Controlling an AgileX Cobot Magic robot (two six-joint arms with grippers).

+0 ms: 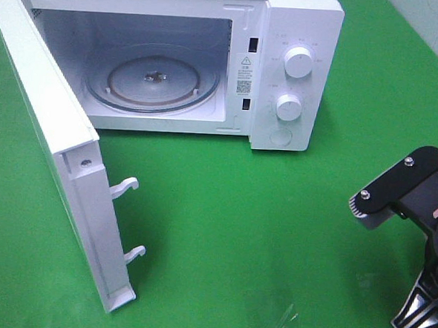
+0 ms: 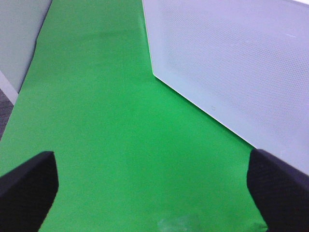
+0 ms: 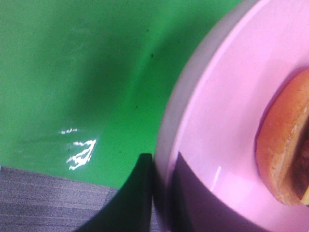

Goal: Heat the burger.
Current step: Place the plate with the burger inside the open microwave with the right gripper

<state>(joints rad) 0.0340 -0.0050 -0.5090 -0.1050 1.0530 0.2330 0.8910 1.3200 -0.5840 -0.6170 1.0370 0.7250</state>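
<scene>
The microwave (image 1: 286,34) stands with its door (image 1: 49,139) swung wide, the glass turntable (image 1: 153,82) lying in its cavity; the burger (image 3: 285,140) sits on the pink plate (image 3: 227,121), well apart from the microwave; the right gripper (image 3: 161,193) is pinched nearly closed on the plate's rim; the left gripper (image 2: 154,193) gapes fully, holding nothing, over the green cloth (image 2: 111,121) beside the door.

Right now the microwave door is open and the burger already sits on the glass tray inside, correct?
No. The door is open, but the glass tray is bare; the right wrist view shows the burger on a pink plate gripped by the right gripper.
</scene>
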